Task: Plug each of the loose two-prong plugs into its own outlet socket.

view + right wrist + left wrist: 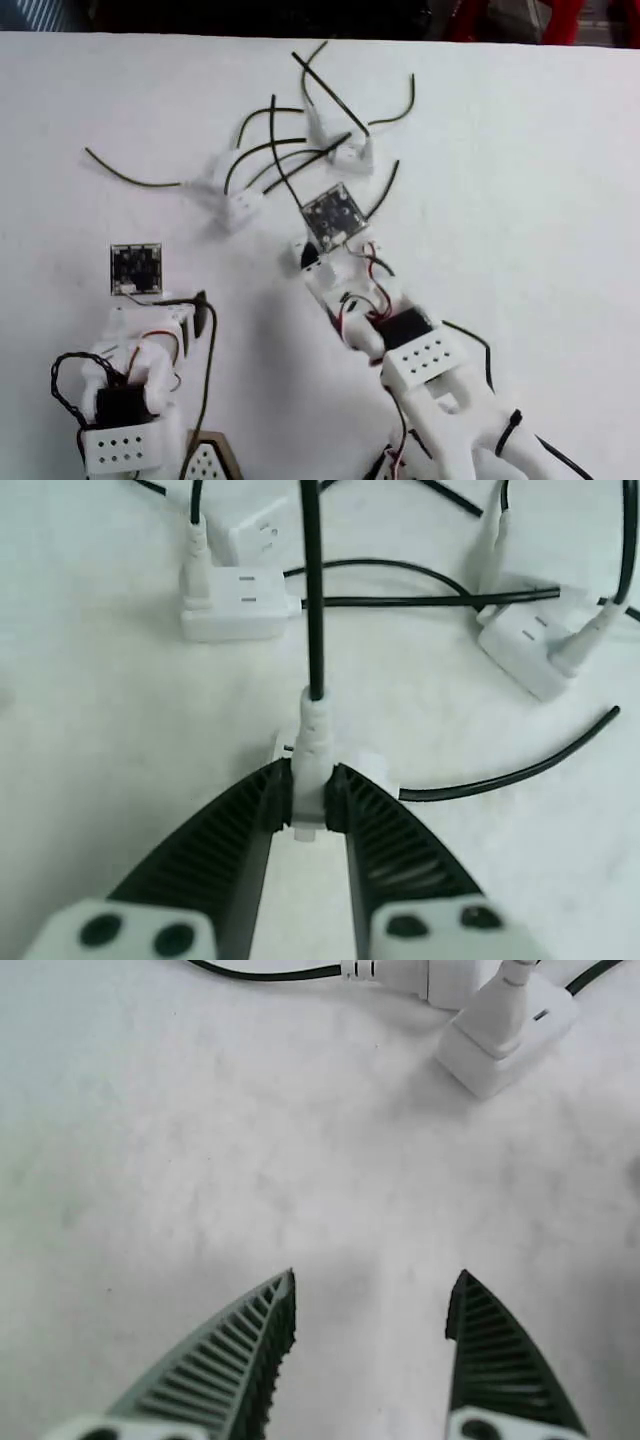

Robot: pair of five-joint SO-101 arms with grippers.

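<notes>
Plug (311, 730) sits pinched tight in the right claw (308, 778), its cord (312, 580) running straight ahead. Left claw (372, 1285) hangs wide open over the table (180, 1160), with a white socket (497, 1045) well ahead of it.

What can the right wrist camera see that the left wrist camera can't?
Right wrist view: the right gripper pinched shut on a white plug, whose black cord runs away from it. Left wrist view: the left gripper open above bare table, holding nothing. Both: the white table and white socket blocks with black cords plugged in.
</notes>
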